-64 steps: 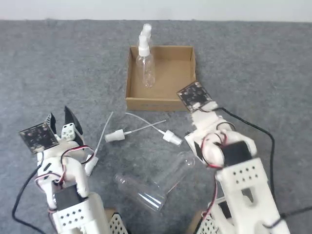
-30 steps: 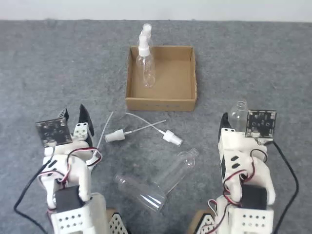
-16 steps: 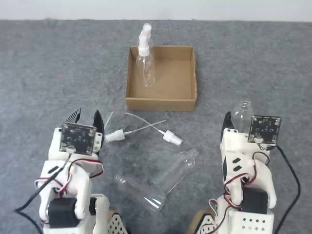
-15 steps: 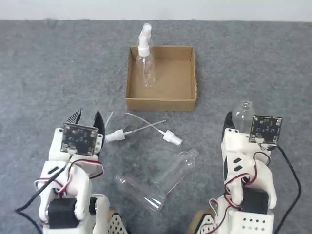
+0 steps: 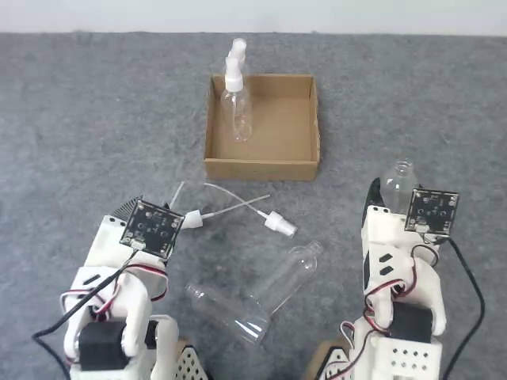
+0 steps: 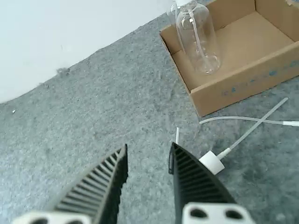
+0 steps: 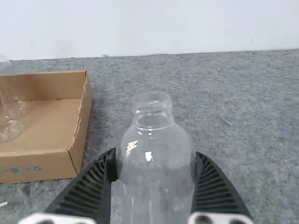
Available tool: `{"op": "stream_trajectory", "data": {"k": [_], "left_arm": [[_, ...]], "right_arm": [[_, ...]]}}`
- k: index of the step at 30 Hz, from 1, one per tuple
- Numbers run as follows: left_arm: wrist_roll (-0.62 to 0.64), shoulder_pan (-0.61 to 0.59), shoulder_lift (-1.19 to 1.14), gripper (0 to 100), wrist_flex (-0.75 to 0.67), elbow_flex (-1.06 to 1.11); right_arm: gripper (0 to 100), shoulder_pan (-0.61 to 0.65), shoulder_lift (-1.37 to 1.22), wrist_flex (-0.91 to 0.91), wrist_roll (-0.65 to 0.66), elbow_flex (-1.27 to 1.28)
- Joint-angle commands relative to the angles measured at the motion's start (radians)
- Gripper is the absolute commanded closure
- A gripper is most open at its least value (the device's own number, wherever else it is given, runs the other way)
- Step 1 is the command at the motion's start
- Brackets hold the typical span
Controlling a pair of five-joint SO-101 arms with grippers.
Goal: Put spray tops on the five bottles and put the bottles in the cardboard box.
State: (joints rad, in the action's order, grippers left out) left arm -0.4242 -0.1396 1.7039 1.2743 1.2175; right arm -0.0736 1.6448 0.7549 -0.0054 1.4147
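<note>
High view: grey carpet, cardboard box, white wall.

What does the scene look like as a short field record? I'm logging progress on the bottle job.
left hand: open, beside loose spray top
right hand: shut on uncapped bottle, upright
cardboard box: capped bottle standing inside
table: lying bottle, another lying bottle, second spray top

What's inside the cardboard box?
A clear bottle with a white spray top stands in the cardboard box, in a far corner. A second spray top pokes up behind it; its bottle is mostly covered, so whether it is inside too is unclear.
</note>
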Motion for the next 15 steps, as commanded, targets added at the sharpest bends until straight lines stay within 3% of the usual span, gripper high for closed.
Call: {"op": "stream_trajectory", "data": {"k": [1, 7, 15], "left_arm": [[-0.021, 0.006, -0.012, 86, -0.002, -0.062], [-0.077, 0.040, -0.094, 86, 0.002, -0.096], [-0.126, 0.133, -0.522, 86, 0.074, -0.398]], "right_arm": [[89.9, -0.013, 0.027, -0.028, -0.015, -0.009], [89.9, -0.013, 0.027, -0.028, -0.015, -0.009], [89.9, -0.054, 0.027, -0.030, -0.017, -0.009]]}}
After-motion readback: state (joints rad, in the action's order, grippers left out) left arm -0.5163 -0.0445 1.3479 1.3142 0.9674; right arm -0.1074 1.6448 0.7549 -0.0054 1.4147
